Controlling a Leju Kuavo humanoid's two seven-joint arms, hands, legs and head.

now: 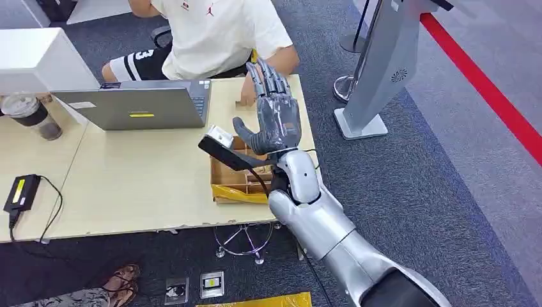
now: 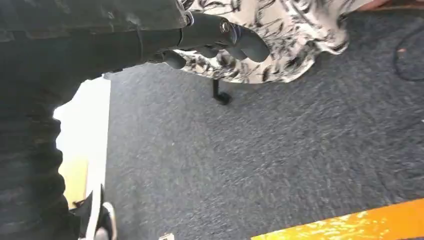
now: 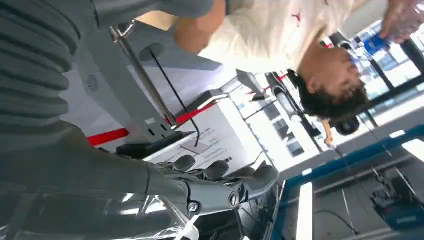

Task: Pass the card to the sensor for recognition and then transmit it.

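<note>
Where the head camera looks down, items as follows.
- Right hand (image 1: 276, 115): raised over the far right corner of the desk (image 1: 140, 185), fingers straight and spread, thumb out to the side, nothing in its grasp.
- Right wrist camera: black mounted unit with a pale top, just beside the thumb, above the wooden divided box (image 1: 231, 176).
- Yellow bag (image 1: 240, 194): at the box's near edge.
- Grey laptop (image 1: 137, 109), iced drink cup (image 1: 32, 115) and black power adapter (image 1: 22, 190): on the left half of the desk, well apart from the hand.
- Seated person (image 1: 217, 32): cream T-shirt, across the desk; the person's hand (image 1: 246, 97) rests on the desktop near the robot's fingertips.
- Grey kiosk stand (image 1: 383, 64): on the carpet to the right, with a red floor line (image 1: 486, 89) beyond.

Left wrist view.
- Left hand (image 2: 210, 37): hanging over grey carpet (image 2: 275, 150), fingers loosely bent, holding nothing.
- Black-and-white patterned fabric (image 2: 280, 35): clothing worn by a person.
- Yellow strip (image 2: 350, 225): on the floor.

Right wrist view.
- Right hand (image 3: 200, 190): thumb and fingers extended, apart.
- Clear glossy film (image 3: 100, 215): close under the hand.
- Card: possibly inside that film, but I cannot tell where it is.
</note>
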